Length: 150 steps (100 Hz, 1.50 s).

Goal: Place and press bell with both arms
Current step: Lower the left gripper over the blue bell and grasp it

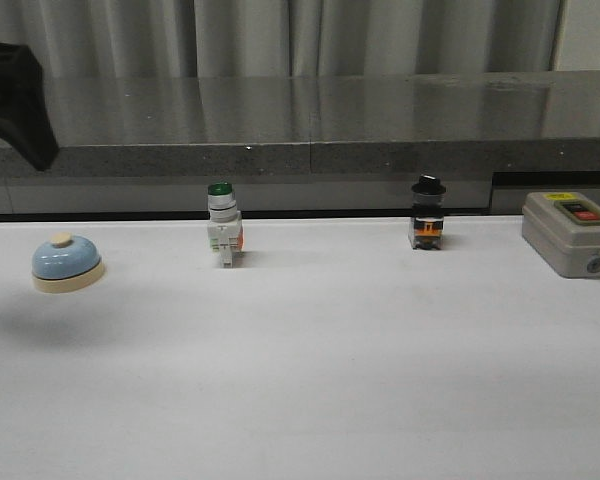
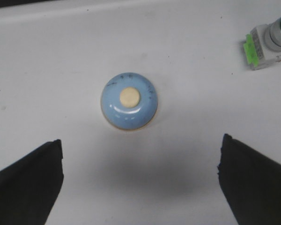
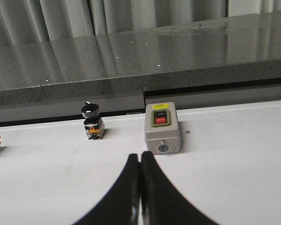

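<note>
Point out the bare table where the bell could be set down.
Widest bare patch: the near table in front of the green-capped switch and black selector switch. Also free: the gap between those two. Crowded: the back row, from the bell to the grey box.

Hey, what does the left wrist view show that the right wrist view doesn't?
Only the left wrist view shows the bell from above, sitting free on the table with the left gripper jaws spread wide. Only the right wrist view shows the grey switch box, the black-knob switch and the right gripper with jaws closed together. Both show the white table and the green-capped switch.
</note>
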Tool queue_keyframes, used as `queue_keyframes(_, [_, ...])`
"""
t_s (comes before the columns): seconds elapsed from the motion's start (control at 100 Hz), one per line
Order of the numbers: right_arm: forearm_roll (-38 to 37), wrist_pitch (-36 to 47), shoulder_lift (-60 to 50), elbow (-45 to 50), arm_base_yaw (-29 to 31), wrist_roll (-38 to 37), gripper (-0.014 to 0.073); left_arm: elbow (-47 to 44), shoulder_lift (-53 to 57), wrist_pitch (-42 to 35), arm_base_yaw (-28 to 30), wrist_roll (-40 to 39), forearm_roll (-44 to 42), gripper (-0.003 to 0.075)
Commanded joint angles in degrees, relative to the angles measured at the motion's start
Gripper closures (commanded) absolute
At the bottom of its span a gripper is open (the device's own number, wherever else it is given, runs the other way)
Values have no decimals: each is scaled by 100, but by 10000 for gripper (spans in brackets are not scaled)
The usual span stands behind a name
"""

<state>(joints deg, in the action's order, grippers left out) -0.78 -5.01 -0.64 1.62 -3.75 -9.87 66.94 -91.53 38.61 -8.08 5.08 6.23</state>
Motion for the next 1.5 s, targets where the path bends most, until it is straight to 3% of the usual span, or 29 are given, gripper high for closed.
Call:
queue_keyframes(0.0, [21,464,-113,-110,45,44,658,522,-218,-262,-103,32,38,83])
queue_keyframes(0.39, [21,464,-113,-110,45,44,658,1460,-1615,-262,-114,32,-143,83])
queue_keyframes(0.87, [21,464,-113,-110,45,44,658,1478,-2221,-329,-103,32,-188,88])
queue_keyframes(0.99, [21,464,-113,-110,45,44,658,1478,-2226,-318,-103,32,-188,183])
queue_keyframes(1.11, [21,464,-113,-110,45,44,658,1478,-2226,-281,-103,32,-188,373])
queue_keyframes(1.21, [21,464,-113,-110,45,44,658,1478,-2226,-213,-103,32,-200,482])
queue_keyframes(1.49, [21,464,-113,-110,45,44,658,1478,-1891,391,-103,32,-210,511])
